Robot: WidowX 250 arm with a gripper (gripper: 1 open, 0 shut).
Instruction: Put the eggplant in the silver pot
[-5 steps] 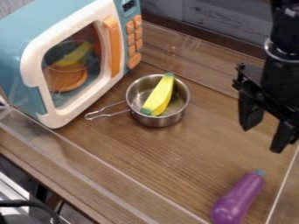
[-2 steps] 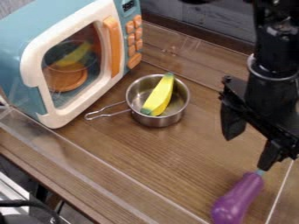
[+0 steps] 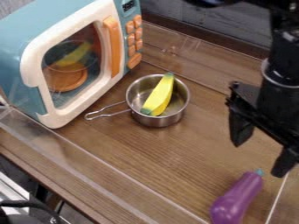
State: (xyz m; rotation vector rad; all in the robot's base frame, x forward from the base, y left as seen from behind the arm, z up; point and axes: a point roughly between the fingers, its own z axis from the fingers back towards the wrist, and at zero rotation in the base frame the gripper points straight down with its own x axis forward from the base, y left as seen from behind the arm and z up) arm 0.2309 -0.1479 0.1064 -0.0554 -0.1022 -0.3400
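The hand (image 3: 256,150) hung open and unloaded just above and beyond the eggplant (image 3: 239,198), which lay on the counter (image 3: 163,175) near the bottom of the view; its smooth, rounded skin might have rolled or slipped from an off-centre pinch. Farther out, the banana (image 3: 159,94) took up much of the silver pot (image 3: 145,90), so a dropped eggplant might have perched on the rim, though bare wood gave a low approach between them.

A teal toy microwave (image 3: 73,59) stands near a yellow banana (image 3: 159,94).
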